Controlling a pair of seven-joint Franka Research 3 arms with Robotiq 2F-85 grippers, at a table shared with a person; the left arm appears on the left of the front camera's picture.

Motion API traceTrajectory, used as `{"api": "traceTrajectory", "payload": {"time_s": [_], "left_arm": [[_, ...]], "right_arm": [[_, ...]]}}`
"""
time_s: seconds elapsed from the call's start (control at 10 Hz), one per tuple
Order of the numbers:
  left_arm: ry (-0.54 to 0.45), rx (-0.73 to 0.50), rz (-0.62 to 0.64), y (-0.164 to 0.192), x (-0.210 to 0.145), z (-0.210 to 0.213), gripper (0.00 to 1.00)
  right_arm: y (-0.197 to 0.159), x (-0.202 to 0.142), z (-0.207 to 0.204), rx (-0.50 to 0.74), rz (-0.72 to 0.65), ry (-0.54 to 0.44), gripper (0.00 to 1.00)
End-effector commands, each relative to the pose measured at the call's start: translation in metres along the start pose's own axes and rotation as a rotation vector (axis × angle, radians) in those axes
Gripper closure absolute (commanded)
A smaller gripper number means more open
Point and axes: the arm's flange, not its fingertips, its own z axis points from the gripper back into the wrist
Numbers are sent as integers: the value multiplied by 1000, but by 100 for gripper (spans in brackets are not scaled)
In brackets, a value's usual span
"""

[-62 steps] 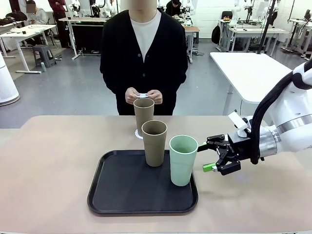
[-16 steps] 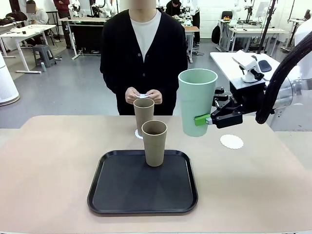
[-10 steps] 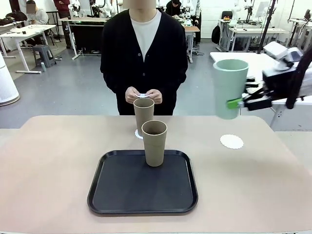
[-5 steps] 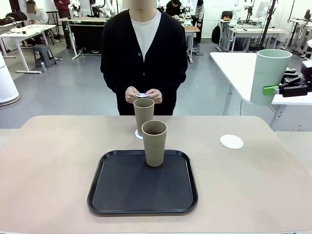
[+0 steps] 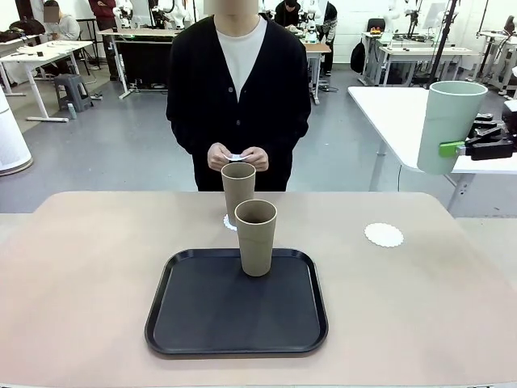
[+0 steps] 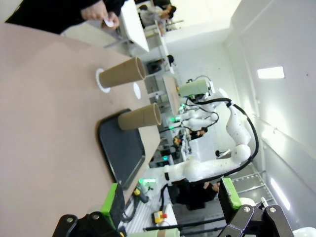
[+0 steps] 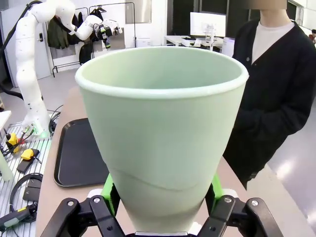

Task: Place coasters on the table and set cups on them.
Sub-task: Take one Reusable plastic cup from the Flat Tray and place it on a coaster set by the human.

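Holding the mint green cup (image 5: 448, 125) up in the air at the far right, the right gripper (image 5: 452, 149) has its green pads pinching the cup's lower wall from both sides; cup upright, mouth up, well above the table (image 5: 81, 275) and off past its right end. Right wrist view: same cup (image 7: 163, 123) sits between the gripper's (image 7: 163, 192) fingers, inside shows bare mint wall, bottom not visible. Black tray (image 5: 202, 323) sits centre-near on the table and holds one tan cup (image 5: 256, 237), upright at the tray's far middle edge; rest of the tray floor bare. Second tan cup (image 5: 237, 190) stands upright just beyond the tray on a white lacy coaster (image 5: 229, 222), coaster edge peeking out at its base. Both tan cups open-topped, insides dark, contents can't be told. Another coaster (image 5: 384, 235) lies flat on the table to the right, well apart from the tray, bare on top. Person at the far side, hands (image 5: 238, 158) together at the waist holding a small white item. Left gripper (image 6: 172, 197) seen in its wrist view, fingers spread wide with an open gap between them, off the near side of the table, away from the tray (image 6: 123, 153).
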Motion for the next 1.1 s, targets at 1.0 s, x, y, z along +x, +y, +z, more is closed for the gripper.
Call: {"api": "traceTrajectory", "payload": {"time_s": [1.0], "left_arm": [[3, -1, -3, -2, 0, -1, 0]], "right_arm": [[-63, -109, -40, 162, 51, -9, 19]]}}
